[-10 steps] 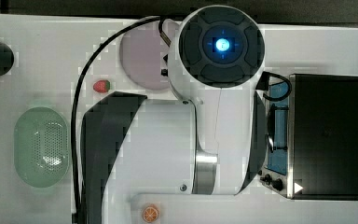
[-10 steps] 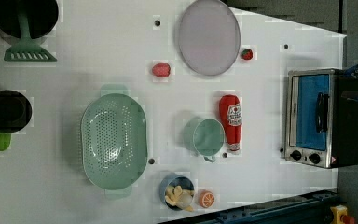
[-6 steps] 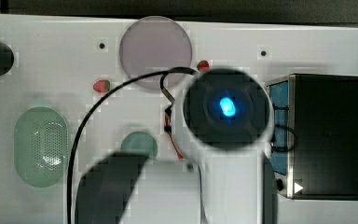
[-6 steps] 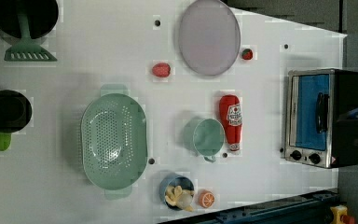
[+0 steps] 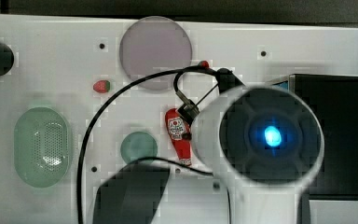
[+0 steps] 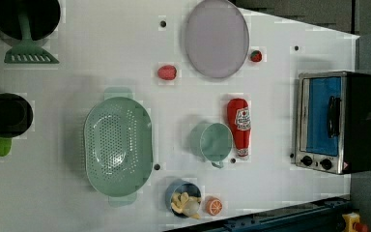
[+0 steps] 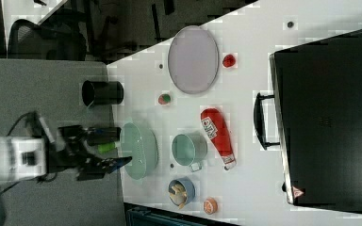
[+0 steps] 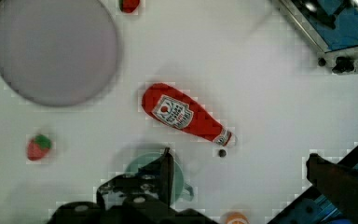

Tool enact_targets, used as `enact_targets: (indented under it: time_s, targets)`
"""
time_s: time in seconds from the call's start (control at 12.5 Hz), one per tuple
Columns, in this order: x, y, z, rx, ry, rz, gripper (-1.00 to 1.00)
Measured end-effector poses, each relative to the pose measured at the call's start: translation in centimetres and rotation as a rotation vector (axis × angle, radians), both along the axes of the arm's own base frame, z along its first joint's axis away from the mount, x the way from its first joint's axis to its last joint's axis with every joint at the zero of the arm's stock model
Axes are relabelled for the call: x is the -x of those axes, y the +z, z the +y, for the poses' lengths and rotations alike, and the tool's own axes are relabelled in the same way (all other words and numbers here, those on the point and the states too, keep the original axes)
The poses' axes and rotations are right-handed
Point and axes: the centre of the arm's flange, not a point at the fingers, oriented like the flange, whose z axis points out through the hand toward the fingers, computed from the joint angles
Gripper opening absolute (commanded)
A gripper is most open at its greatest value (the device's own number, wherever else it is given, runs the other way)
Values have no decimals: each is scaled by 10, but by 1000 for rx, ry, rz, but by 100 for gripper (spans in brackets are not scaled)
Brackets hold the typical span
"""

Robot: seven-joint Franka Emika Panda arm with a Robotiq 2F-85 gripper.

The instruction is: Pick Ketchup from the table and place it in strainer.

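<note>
The ketchup (image 6: pixel 240 126), a red bottle with a white label, lies on its side on the white table (image 6: pixel 101 58), between a small green cup and the toaster oven. In the wrist view the ketchup (image 8: pixel 182 114) lies flat, and my gripper (image 8: pixel 238 157) hangs above the table, open, with nothing between its dark fingers (image 8: pixel 164 170). In the top view my arm's wrist (image 5: pixel 270 135) hovers just to the top view's right of the ketchup (image 5: pixel 178 135). The mint strainer (image 6: pixel 91 145) stands apart at the left view's left, also seen as the strainer (image 5: pixel 19 144) in the top view.
A small green cup (image 6: pixel 215 141) sits right beside the bottle. A lilac plate (image 6: pixel 216 44), two strawberries (image 6: pixel 167 72), a toaster oven (image 6: pixel 335 123), a blue cup of food (image 6: pixel 183 198) and an orange slice (image 6: pixel 214 206) stand around. A black cable (image 5: pixel 86 140) trails over the table.
In the top view my arm has swung down and to the top view's right, uncovering the plate and the ketchup. Nothing on the table has moved.
</note>
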Motion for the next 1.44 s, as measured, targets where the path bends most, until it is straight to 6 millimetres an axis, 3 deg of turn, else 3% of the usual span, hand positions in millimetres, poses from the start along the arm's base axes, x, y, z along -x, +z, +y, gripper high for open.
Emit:
enact_targets:
  time_s: [0.4,0.56,0.72,0.88,1.28,1.44]
  targets:
    - [-29,-143,5,-49,212,215,100]
    - [-28,-200,14,-80,369,243,100]
    - [-25,-241,19,-120,505,258,100]
    - [-23,-268,21,-133,622,232,100]
    - [-36,-291,36,-74,788,39,100]
    - [-34,-316,39,-83,806,36,100]
